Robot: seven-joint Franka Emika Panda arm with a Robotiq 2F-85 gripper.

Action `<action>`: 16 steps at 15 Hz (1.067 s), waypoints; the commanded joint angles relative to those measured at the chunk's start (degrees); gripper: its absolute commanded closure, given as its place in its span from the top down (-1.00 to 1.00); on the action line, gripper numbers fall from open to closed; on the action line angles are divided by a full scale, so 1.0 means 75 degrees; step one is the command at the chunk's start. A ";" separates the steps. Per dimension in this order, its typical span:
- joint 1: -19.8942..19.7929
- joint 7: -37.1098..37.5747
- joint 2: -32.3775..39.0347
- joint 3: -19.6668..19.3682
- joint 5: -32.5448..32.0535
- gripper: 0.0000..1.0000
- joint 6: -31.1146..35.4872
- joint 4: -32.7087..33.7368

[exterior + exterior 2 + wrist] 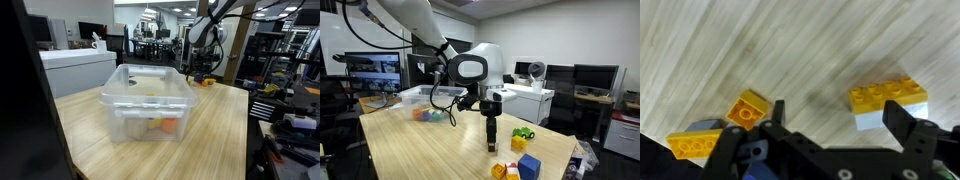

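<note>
Wrist view gives you the clearest look. Your gripper (838,122) has its two fingers (776,115) spread wide apart, and between them you see mostly the bare wood of the table (810,45), and one end of the long yellow block. It holds nothing.

The long yellow block (888,95) lies by the finger on the right of this view and sits on a pale block (870,121). I cannot tell if the finger touches it. The small yellow block (747,108) lies turned at an angle, very near the finger on the left. A third yellow block (690,146) with a grey piece beside it is at the lower left corner.

In an exterior view your gripper (490,146) points straight down, with the fingertips low over the table (420,150). You cannot tell from here if they touch the wood. A green toy car (523,133) lies near it to the right, and a blue block (529,167) is nearer to the camera at the right end of the table. The clear bin (412,94) stands well apart, at the far left.

In an exterior view from the opposite end, the clear bin (150,95) is near and in the middle. An orange thing (168,126) shows through its wall. The arm (205,40) is far behind it, over the far right part of the table (215,130).
</note>
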 commanded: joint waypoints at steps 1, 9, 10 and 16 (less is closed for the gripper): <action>-0.0002 -0.0080 -0.0095 0.0135 0.0091 1.00 0.0153 0.0116; -0.0648 -0.2608 -0.0006 0.0958 0.0485 1.00 -0.1930 0.0838; -0.0728 -0.2938 0.0018 0.1008 0.0509 1.00 -0.2325 0.0988; -0.1073 -0.4479 0.0522 0.1054 0.0372 1.00 -0.5292 0.2375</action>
